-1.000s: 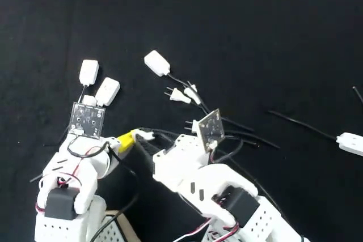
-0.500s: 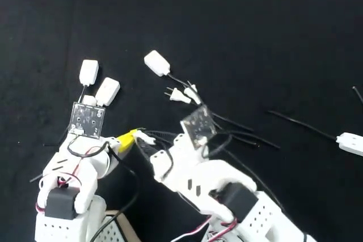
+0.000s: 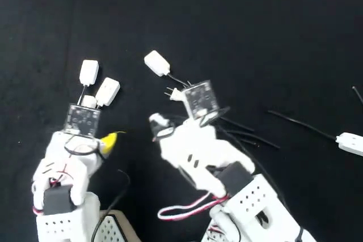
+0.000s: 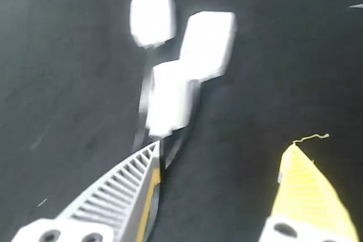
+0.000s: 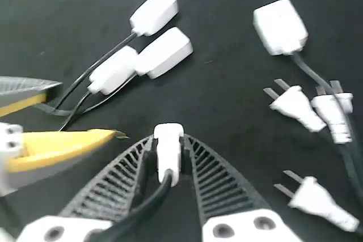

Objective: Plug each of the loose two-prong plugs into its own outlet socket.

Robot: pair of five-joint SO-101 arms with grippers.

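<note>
Black table [image 3: 255,38]: white plug [image 5: 168,160] pinched inside right claw [image 5: 168,139].

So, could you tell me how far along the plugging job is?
Done: no plug looks seated in a socket. In hand: the right gripper is shut on a white corded piece, while the left gripper is open and empty. Left: three loose plugs lie with bare prongs.

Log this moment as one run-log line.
right gripper: shut on white connector | left gripper: open, near separate sockets | loose plugs: three on table | status: held connector not yet mated
</note>
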